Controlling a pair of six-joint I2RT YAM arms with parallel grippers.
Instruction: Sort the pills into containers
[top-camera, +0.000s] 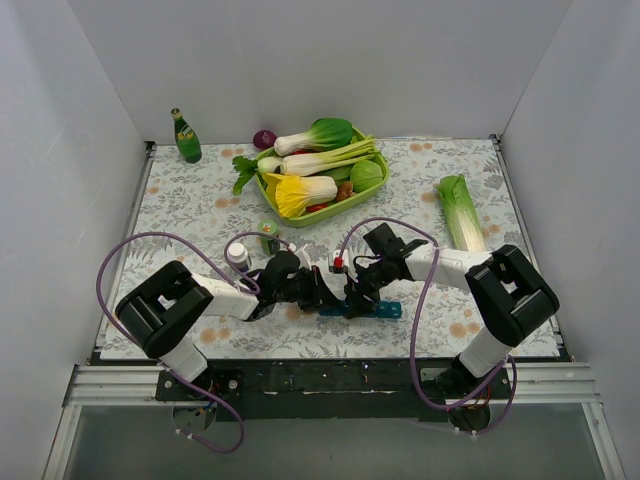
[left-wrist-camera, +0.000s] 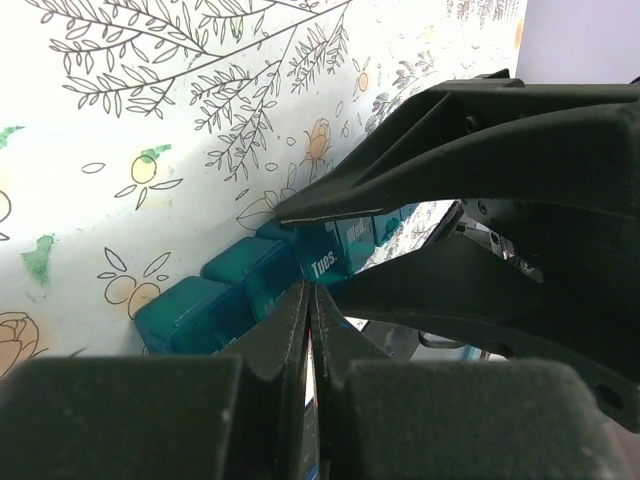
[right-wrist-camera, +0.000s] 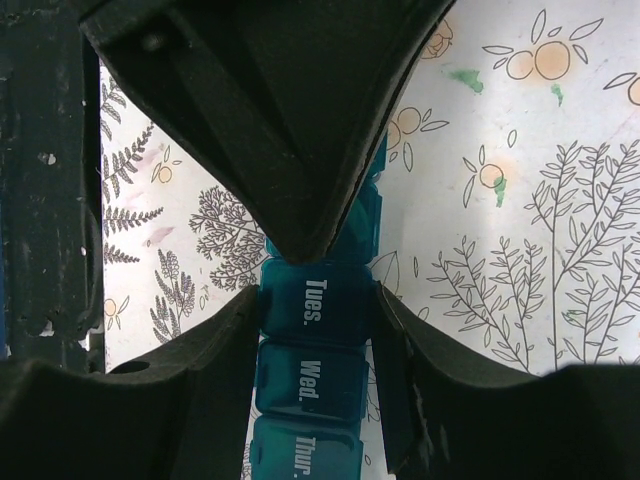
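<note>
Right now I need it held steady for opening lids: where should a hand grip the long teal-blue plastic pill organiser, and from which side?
Probably from above, pinching the long teal-blue plastic pill organiser across its narrow width at the Tues. compartment. It lies flat, long and thin, so only that width fits a hand.
</note>
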